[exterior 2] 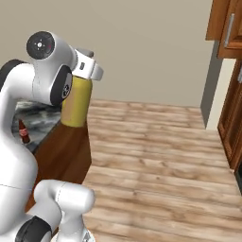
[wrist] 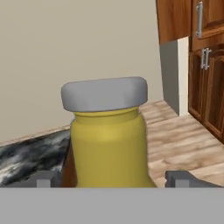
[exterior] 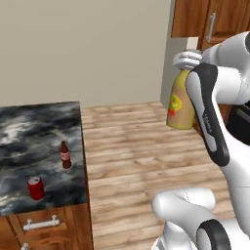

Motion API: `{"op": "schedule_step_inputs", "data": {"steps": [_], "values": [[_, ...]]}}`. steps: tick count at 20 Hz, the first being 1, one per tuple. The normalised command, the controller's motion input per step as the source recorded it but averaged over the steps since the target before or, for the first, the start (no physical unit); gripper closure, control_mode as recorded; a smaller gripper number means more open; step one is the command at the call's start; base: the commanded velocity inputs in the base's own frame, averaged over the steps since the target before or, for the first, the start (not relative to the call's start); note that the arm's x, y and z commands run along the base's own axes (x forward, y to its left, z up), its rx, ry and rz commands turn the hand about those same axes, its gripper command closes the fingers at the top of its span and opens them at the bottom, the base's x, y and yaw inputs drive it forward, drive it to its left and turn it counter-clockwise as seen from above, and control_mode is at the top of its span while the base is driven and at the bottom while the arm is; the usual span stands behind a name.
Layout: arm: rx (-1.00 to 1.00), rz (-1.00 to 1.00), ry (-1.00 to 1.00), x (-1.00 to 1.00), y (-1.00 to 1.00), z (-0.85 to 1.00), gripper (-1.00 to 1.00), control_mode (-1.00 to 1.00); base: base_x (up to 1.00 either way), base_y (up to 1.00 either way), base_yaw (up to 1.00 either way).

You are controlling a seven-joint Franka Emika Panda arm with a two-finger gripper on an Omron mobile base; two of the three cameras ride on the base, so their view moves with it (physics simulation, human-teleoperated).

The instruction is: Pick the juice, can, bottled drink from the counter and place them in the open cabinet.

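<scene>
In the hand view the juice (wrist: 108,140) stands upright between the two finger tips, its grey cap toward 12 o'clock; the hand (wrist: 113,178) grips it around the yellow body with the jaws spread wide. From the left base view the hand (exterior: 188,61) holds the juice (exterior: 178,105) in the air over the wooden floor (exterior: 141,161), well apart from the desk (exterior: 34,132), label facing the camera. On the desk, at about 8 o'clock in that view, the can (exterior: 35,188) stands near the front edge, and the bottled drink (exterior: 65,155) stands upright just beyond it, toward 1 o'clock from the can. Farthest off, at 1 o'clock, hang the brown cabinet (exterior: 215,19) doors with grey handles.
</scene>
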Motion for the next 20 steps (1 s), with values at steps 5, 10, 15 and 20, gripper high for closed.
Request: {"op": "schedule_step_inputs", "data": {"steps": [5, 10, 15, 20], "values": [[0.00, 0.00, 0.00, 0.00, 0.00, 0.00, 1.00, 1.00, 1.00, -0.05, 0.00], [0.00, 0.00, 0.00, 0.00, 0.00, 0.00, 1.00, 1.00, 1.00, -0.28, 0.00], [0.00, 0.00, 0.00, 0.00, 0.00, 0.00, 1.00, 1.00, 1.00, -0.33, 0.00], [0.00, 0.00, 0.00, 0.00, 0.00, 0.00, 1.00, 1.00, 1.00, -0.41, 0.00]]}}
